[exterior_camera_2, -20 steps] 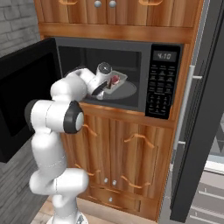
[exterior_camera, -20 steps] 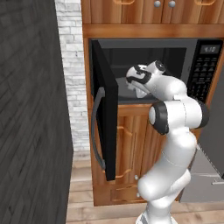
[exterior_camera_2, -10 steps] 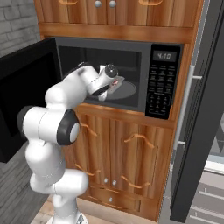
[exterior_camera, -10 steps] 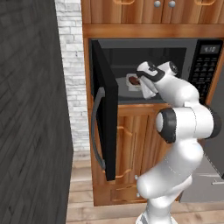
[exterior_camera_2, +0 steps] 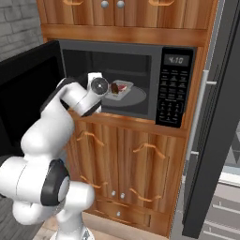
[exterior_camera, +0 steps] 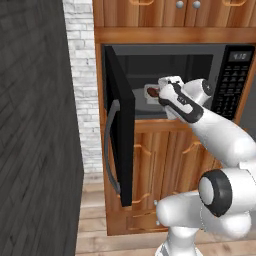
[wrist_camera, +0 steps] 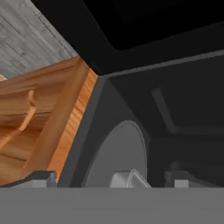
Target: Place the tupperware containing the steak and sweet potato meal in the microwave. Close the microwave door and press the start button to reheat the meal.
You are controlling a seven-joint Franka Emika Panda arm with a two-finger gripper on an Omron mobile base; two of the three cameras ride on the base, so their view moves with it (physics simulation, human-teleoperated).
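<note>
The microwave (exterior_camera: 170, 55) (exterior_camera_2: 140, 56) stands open, its door (exterior_camera: 122, 140) (exterior_camera_2: 28, 93) swung out to the left. The tupperware (exterior_camera: 150, 92) (exterior_camera_2: 121, 89) with the dark red-brown meal (exterior_camera_2: 115, 87) rests on the grey turntable (exterior_camera_2: 133, 97) (wrist_camera: 116, 153) inside. My gripper (exterior_camera: 160, 93) (exterior_camera_2: 108, 88) (wrist_camera: 113, 179) reaches into the cavity right at the tub. It is open. In the hand view its fingertips (wrist_camera: 41, 177) stand wide apart, with a pale corner of the tupperware (wrist_camera: 131, 178) low between them.
The keypad panel with the clock (exterior_camera: 230, 85) (exterior_camera_2: 169, 93) is on the microwave's right. Wooden cabinet doors (exterior_camera_2: 117, 159) lie below and above. A tall dark fridge door (exterior_camera_2: 215, 122) stands open on the right, and a dark wall (exterior_camera: 35, 130) with a brick strip (exterior_camera: 82, 75) on the left.
The jaws have gone from shut on the tupperware to wide open, letting it go on the turntable. The arm has drawn back toward the microwave's front opening.
</note>
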